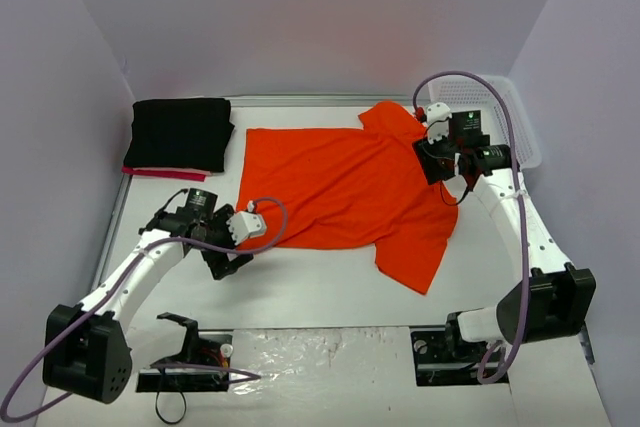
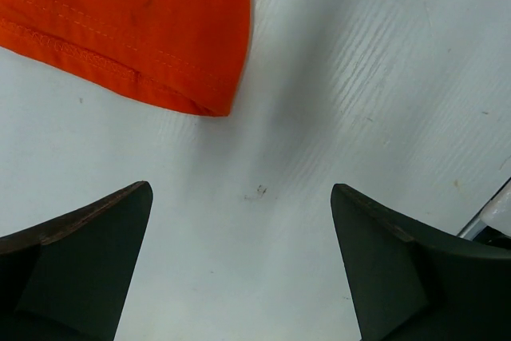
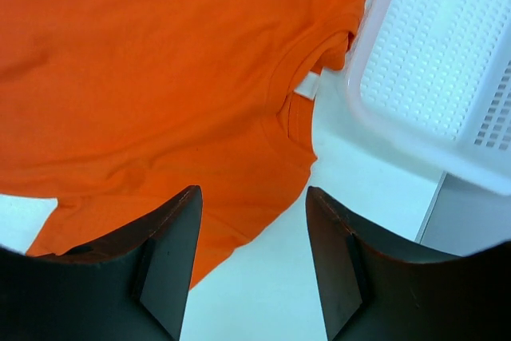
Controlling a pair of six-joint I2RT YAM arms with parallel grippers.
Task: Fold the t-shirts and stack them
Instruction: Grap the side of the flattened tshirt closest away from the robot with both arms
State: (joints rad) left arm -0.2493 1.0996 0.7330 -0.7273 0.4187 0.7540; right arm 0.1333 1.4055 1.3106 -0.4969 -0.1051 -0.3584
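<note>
Folding the orange t-shirt [image 1: 345, 187] looks to us like the step in hand. It lies spread flat on the table [image 1: 330, 292], collar toward the white mesh basket [image 1: 523, 137] and hem toward the left arm. The black t-shirt [image 1: 180, 132] sits folded on the pink-red t-shirt [image 1: 160, 174] at the far left, well apart from it.

The left gripper [image 2: 240, 189] hangs low over bare table with its jaws spread wide and empty, the hem corner just ahead of them. The right gripper [image 3: 252, 193] hovers above the shoulder beside the collar, jaws parted, nothing between them.

To do this well, we would pinch both layers at that hem corner and at the shoulder edge on the near side. Both arms should then lift together and carry the cloth across in one line (an uneven lift would skew the crease). We would also keep the right arm off the basket rim.

As for writing, we see a small white tag [image 3: 306, 85] inside the collar, too small to read, and no print on any shirt.
</note>
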